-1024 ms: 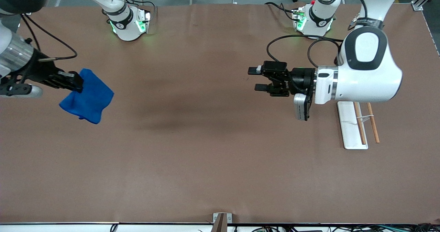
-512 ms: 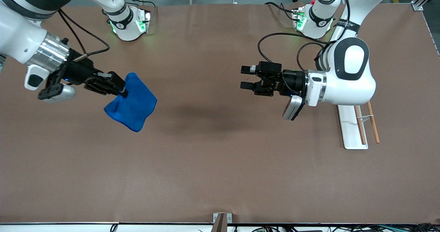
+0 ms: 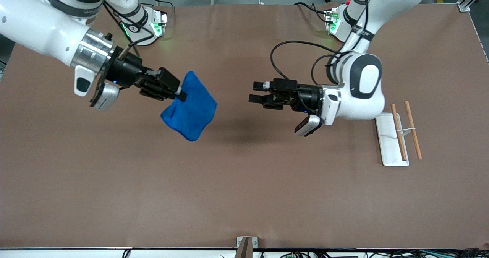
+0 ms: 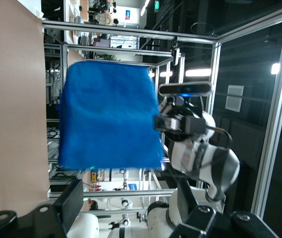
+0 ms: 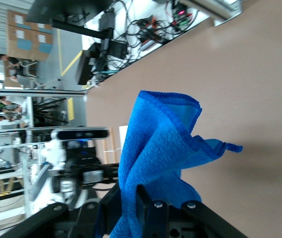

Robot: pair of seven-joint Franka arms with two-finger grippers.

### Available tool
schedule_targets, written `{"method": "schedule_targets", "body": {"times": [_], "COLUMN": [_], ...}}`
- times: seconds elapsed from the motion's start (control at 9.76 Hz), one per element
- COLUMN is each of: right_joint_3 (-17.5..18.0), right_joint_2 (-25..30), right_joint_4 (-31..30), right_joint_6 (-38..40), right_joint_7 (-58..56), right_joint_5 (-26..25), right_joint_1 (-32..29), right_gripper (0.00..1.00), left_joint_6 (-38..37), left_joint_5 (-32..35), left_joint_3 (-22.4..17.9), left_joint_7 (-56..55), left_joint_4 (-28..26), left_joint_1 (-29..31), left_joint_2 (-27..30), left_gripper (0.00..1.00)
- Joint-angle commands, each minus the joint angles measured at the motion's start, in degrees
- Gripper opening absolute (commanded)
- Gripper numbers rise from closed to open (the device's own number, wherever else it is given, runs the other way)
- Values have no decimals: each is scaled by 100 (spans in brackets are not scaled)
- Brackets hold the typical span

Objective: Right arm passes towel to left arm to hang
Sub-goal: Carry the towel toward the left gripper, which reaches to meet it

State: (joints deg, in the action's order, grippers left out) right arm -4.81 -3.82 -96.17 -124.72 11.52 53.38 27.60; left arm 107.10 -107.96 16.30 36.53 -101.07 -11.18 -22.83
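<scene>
towel's pinched corner hidden inside right gripper (image 3: 179,94), clamped on blue towel (image 3: 190,107) hanging above the table (image 3: 244,181); facing it, just apart, left gripper (image 3: 256,92), fingers spread, level.

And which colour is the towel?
The towel is plain bright blue, which shows best in the left wrist view.

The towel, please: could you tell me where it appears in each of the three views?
Front view: the towel hangs from the right gripper over mid-table, short of the left gripper.
Left wrist view: it fills the centre.
Right wrist view: it drapes from the jaws.
Shared landmark: the brown table.
</scene>
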Motion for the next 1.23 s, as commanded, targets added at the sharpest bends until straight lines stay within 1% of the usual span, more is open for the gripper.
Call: {"method": "schedule_targets", "body": {"times": [0.0, 0.1, 0.31, 0.72, 0.92, 1.02, 1.13], "right_joint_3": [-55, -55, -55, -64, -64, -64, -64], "right_joint_2": [30, 30, 30, -145, -259, -286, -286], "right_joint_4": [-51, -60, -86, -95, -104, -104, -104], "right_joint_6": [-88, -88, -88, -79, -79, -79, -79], "right_joint_7": [-62, -193, -352, -694, -975, -1003, -1003], "right_joint_5": [854, 1224, 1762, 2097, 2343, 2344, 2344], "right_joint_1": [236, 376, 421, 509, 500, 500, 500], "right_gripper": [0, 0, 0, 0, 0, 0, 0], "left_joint_6": [100, 100, 91, 91, 91, 91, 83], "left_joint_5": [-644, -943, -964, -982, -955, -912, -894], "left_joint_3": [22, 22, 22, 128, 128, 128, 128], "left_joint_7": [459, 590, 793, 697, 697, 715, 723], "left_joint_4": [-70, -70, -70, -158, -158, -193, -237], "left_joint_1": [-129, -209, -218, -113, -104, -17, -7], "left_joint_2": [-414, -502, -590, -354, -196, -143, -125], "left_gripper": [82, 82, 80, 72, 63, 61, 61]}}
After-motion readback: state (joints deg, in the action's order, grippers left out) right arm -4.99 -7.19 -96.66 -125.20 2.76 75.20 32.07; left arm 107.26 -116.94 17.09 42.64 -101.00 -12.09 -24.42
